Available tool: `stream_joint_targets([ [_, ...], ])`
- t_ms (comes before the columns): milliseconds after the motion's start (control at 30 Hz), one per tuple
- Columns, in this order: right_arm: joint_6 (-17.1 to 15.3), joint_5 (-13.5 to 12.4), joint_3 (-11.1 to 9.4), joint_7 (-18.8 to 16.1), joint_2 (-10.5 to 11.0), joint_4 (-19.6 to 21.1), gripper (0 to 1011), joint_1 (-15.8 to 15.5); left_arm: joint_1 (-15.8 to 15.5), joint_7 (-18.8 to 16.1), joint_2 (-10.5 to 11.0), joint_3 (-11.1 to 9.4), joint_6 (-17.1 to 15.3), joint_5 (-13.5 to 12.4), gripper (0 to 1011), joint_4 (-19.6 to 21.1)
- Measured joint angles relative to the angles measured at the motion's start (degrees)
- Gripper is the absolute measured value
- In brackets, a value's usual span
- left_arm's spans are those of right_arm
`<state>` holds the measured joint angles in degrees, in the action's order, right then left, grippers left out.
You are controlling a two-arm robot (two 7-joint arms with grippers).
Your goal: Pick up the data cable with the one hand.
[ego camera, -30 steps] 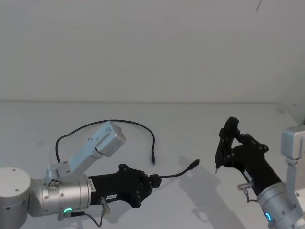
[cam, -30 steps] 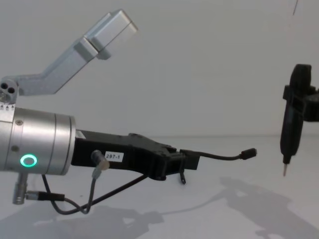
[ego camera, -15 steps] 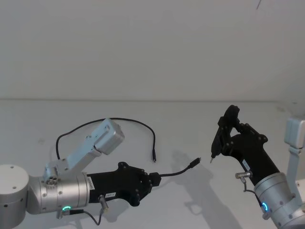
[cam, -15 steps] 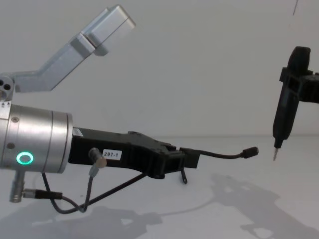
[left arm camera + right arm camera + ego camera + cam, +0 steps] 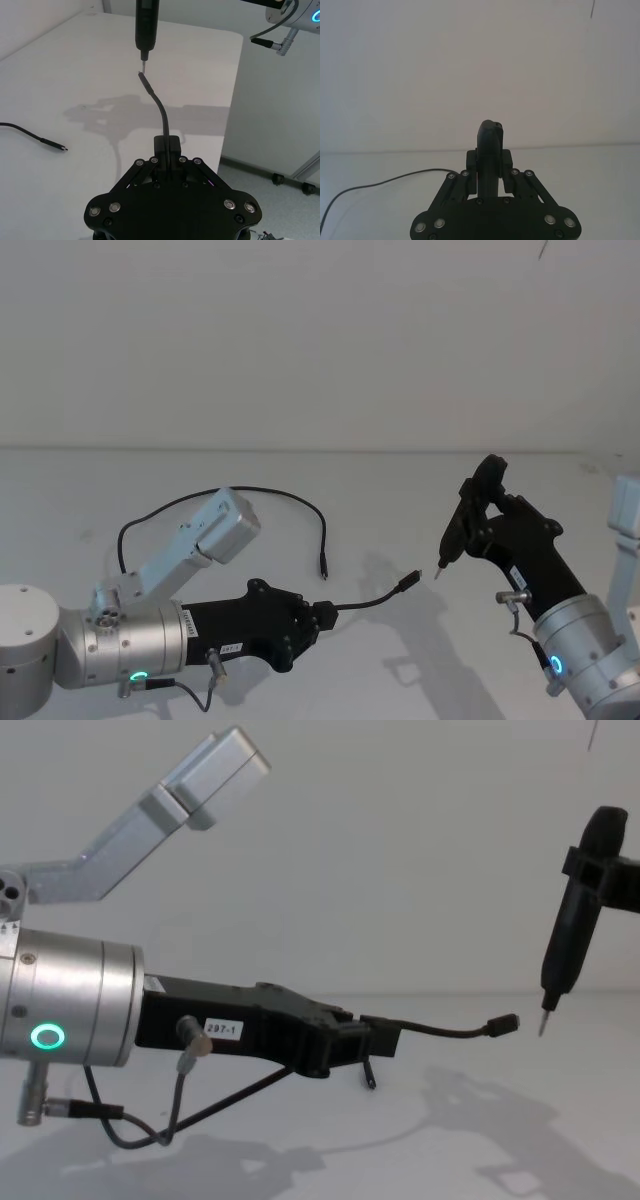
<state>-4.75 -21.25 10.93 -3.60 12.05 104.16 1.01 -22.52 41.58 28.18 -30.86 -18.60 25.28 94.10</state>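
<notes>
Once the cable is gripped: status and clearance

Since the left gripper [image 5: 325,619] has its jaws pinching the data cable [image 5: 161,112] just behind one plug, the grasp appears done, and that end stands clear of the worktop [image 5: 520,480]. Most of the cable lies looped beyond the left arm with its loose plug [image 5: 322,577] on the surface, so the lift is not complete. The right gripper [image 5: 483,525], jaws pressed on a pointed tool [image 5: 568,945], hovers just right of the raised plug. Room is open upward and leftward. A wall [image 5: 320,340] bounds the far side.

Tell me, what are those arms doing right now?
Left gripper shut on data cable, plug end in air. Right gripper shut on pointed tool, tip just off plug.
</notes>
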Motion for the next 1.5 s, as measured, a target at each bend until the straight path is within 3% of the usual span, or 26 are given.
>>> stream_joint_targets([
  [633, -2.53, -3.05, -1.07, -0.63, -2.71, 0.24, 279, 0.43, 0.0, 0.07, 0.07, 0.0, 0.01, 0.06, 40, 0.07],
  [1500, -3.71, -2.87, -0.74, -0.3, -3.51, 0.56, 279, 0.28, 0.0, 0.06, 0.07, -0.01, 0.01, 0.05, 40, 0.06],
])
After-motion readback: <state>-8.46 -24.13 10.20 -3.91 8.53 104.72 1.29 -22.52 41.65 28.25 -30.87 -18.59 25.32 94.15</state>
